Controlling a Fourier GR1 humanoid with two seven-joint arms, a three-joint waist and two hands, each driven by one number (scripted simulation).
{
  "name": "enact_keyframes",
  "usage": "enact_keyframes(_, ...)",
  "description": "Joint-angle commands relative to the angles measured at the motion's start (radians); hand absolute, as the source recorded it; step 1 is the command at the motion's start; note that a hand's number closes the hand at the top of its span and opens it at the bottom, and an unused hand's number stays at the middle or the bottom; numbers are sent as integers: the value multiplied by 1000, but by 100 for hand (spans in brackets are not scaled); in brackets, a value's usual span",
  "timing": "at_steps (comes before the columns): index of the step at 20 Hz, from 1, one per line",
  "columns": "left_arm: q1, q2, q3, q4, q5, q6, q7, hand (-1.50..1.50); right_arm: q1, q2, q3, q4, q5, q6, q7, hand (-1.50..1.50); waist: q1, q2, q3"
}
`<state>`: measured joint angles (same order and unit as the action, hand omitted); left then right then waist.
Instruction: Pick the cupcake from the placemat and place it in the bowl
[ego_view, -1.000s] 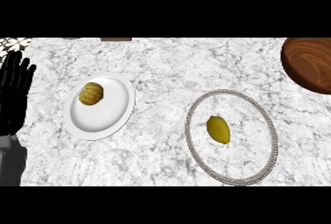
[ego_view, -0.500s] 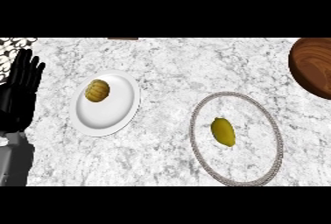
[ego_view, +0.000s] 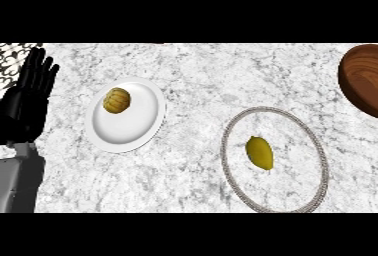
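A small yellow-olive oval item, the cupcake (ego_view: 259, 153), lies near the middle of an oval placemat (ego_view: 295, 145) with a braided rim, right of centre. The dark wooden bowl (ego_view: 362, 75) is cut off by the view's right edge, up and to the right of the placemat. My left hand (ego_view: 28, 97) rests open at the far left edge, fingers pointing up, well apart from the placemat and the bowl. My right hand does not show.
A white plate (ego_view: 133, 127) left of centre carries a ridged golden-brown piece of food (ego_view: 117, 100). It stands just right of my left hand. The counter's top is grey-white marble.
My left hand has come a little further into view, up and to the right. The plate, placemat and bowl have all slid slightly right in the picture.
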<state>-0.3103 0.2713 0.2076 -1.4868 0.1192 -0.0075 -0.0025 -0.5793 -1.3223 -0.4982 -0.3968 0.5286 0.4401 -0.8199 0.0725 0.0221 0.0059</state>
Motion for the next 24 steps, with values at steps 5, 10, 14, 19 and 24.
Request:
enact_keyframes(5,-30,3,-20,-4,-11,-3,20,0,-134,61,139,-7,45,171,-33,150,16,0,-1)
enact_keyframes(10,-2,24,10,14,13,-32,-4,0,-228,144,213,4,71,171,27,150,11,-3,-3)
enact_keyframes(14,-28,14,14,28,6,-9,-4,0,-266,248,272,34,115,88,58,150,-4,-2,-2)
enact_keyframes(19,12,14,24,28,17,-27,-31,0,-319,323,309,94,173,-56,107,150,-12,-2,-3)
enact_keyframes(24,23,-10,-7,-41,-11,15,16,0,-304,420,296,194,189,-193,214,150,-3,-1,-1)
